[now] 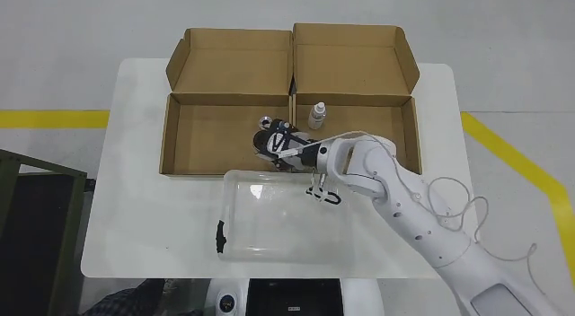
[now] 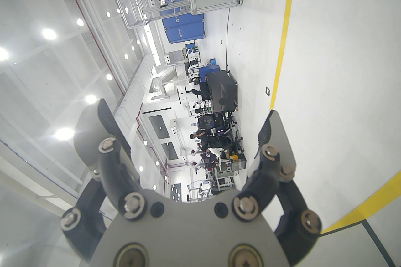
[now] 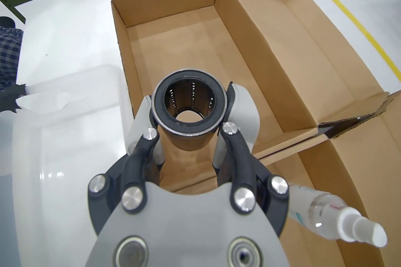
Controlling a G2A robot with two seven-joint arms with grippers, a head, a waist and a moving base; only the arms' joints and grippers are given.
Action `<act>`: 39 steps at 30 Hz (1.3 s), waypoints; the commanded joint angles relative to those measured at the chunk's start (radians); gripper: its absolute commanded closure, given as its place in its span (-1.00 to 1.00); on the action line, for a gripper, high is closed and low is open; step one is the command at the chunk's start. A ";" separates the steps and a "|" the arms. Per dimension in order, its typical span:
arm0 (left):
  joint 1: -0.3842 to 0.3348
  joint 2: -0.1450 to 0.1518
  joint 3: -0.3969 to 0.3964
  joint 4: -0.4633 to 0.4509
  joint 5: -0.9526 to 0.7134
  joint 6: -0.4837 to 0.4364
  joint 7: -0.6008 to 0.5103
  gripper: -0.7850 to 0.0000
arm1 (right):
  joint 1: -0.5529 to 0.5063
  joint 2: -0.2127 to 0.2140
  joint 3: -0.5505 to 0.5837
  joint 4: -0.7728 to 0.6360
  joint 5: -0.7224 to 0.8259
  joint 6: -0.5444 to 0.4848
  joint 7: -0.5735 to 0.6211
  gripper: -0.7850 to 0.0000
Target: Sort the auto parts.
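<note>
A black cylindrical bearing (image 3: pixel 188 141) with small balls lining its bore is clamped between the fingers of my right gripper (image 3: pixel 191 102). In the top view this gripper (image 1: pixel 272 142) hangs over the near right part of the left cardboard box (image 1: pixel 202 141), just past the box's front wall. A small shiny part (image 1: pixel 263 122) lies in that box close by. My left gripper (image 2: pixel 188 118) is open, holds nothing and points out into the room.
The right cardboard box (image 1: pixel 382 132) holds a small spray bottle (image 1: pixel 318 116). A clear plastic bin (image 1: pixel 260 226) sits in front of the boxes with a black part (image 1: pixel 323 196) at its left edge. A green cart (image 1: pixel 36 217) stands left of the table.
</note>
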 commanded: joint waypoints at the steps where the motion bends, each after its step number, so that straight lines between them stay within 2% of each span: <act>1: 0.000 0.000 0.000 0.000 0.000 0.000 0.000 -1.00 | 0.015 -0.007 -0.014 0.024 -0.011 0.009 0.001 1.00; 17: 0.000 0.000 0.000 0.000 0.000 0.000 0.000 -1.00 | 0.076 -0.050 -0.084 0.137 -0.052 0.041 0.004 1.00; 18: 0.000 0.000 0.000 0.000 0.000 0.000 0.000 -1.00 | 0.079 -0.052 -0.087 0.143 -0.053 0.041 0.006 0.92; 25: 0.000 0.000 0.000 0.000 0.000 0.000 0.000 -1.00 | 0.092 -0.068 -0.107 0.178 -0.059 0.044 0.019 0.75; 28: 0.000 0.000 0.000 0.000 0.000 0.000 0.000 -1.00 | 0.096 -0.074 -0.110 0.195 -0.061 0.045 0.018 0.61; 31: 0.000 0.000 0.000 0.000 0.000 0.000 0.000 -1.00 | 0.099 -0.078 -0.112 0.204 -0.065 0.041 0.021 0.33; 39: 0.000 0.000 0.000 0.000 0.000 0.000 0.000 -1.00 | 0.099 -0.084 -0.108 0.207 -0.078 0.037 0.042 0.28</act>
